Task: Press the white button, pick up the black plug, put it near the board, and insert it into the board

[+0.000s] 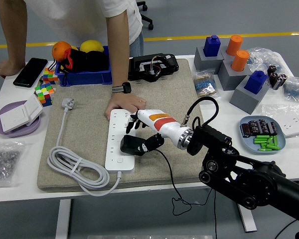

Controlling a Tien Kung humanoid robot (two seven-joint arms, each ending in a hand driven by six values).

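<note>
Over the white board (120,140), the right hand (139,133) is clear of the black plug (132,145), which lies on the board's near-right sockets.

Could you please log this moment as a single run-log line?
right robot hand: over power strip | black plug: on strip, beneath hand, not grasped | person's hand: steadying strip's far end | left arm: out of view

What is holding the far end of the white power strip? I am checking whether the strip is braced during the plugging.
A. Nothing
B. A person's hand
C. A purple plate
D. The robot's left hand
B: a person's hand rests flat on the far end of the white power strip, while the robot's right hand works over its middle above the black plug.
</note>
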